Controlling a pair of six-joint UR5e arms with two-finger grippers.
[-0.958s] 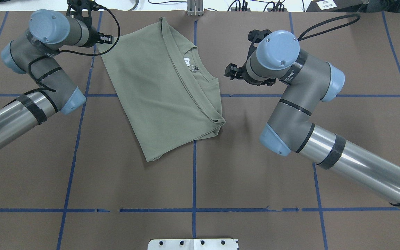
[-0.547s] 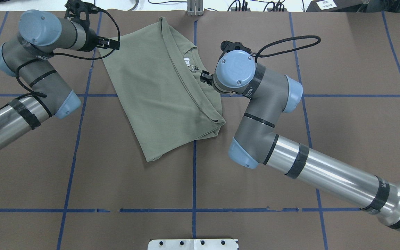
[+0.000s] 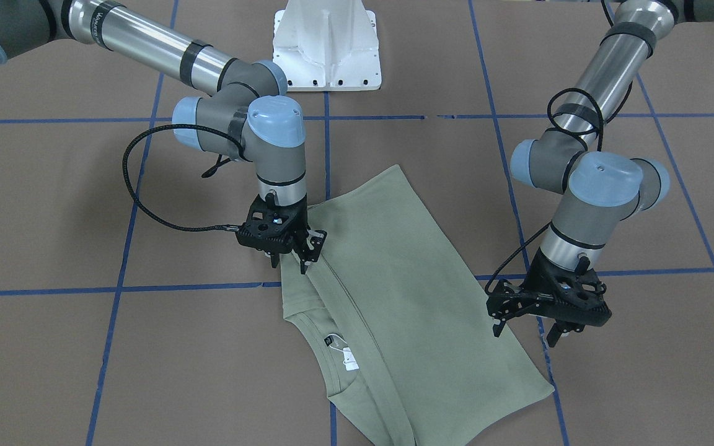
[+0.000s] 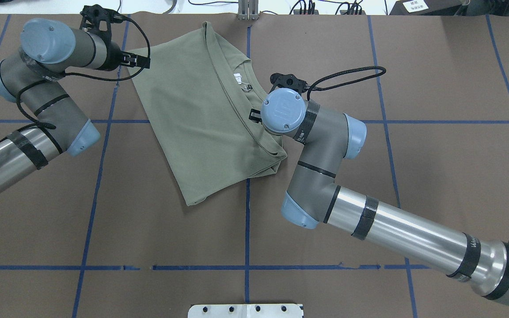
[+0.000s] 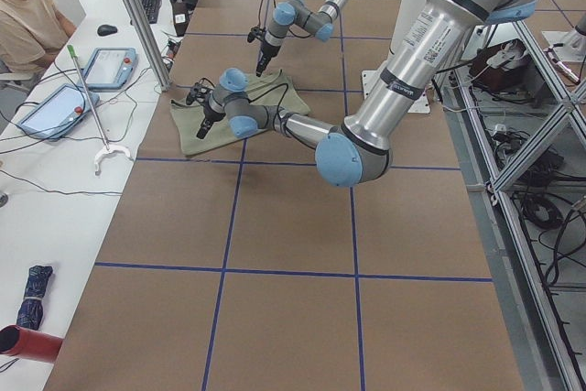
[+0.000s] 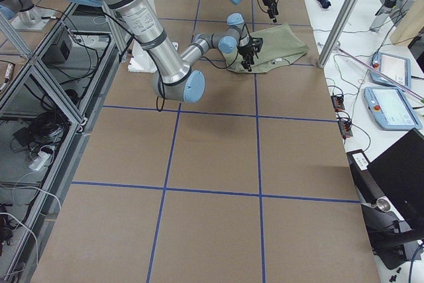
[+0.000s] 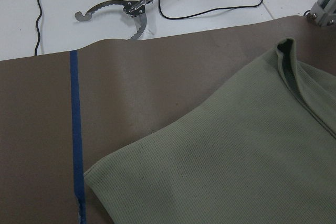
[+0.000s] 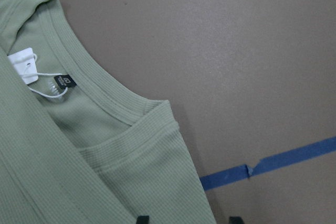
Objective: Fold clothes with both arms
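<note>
Front view: your sage-green folded knit shirt (image 3: pixel 394 291) lies flat on brown paper-covered table (image 3: pixel 84 217). R gripper (image 3: pixel 289 260) is wide apart astride its collar-side edge, L gripper (image 3: pixel 524 331) wide over opposite edge.
R wrist: fingertips (image 8: pixel 143 219) straddle fabric edge.

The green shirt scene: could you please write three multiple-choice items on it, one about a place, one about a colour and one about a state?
1. The white tag sits:
A) at the hem
B) inside the neckline of the green knit shirt
C) on a cuff

2. The tape lines are:
A) red
B) blue
C) yellow

3. The right gripper is:
A) open
B) shut on the shirt
C) shut on a cable

Answers:
1 B, the tag lies beside the black neck label.
2 B, the lines show blue in every view.
3 A, its fingertips stand apart across the shirt's edge in the right wrist view.
</note>
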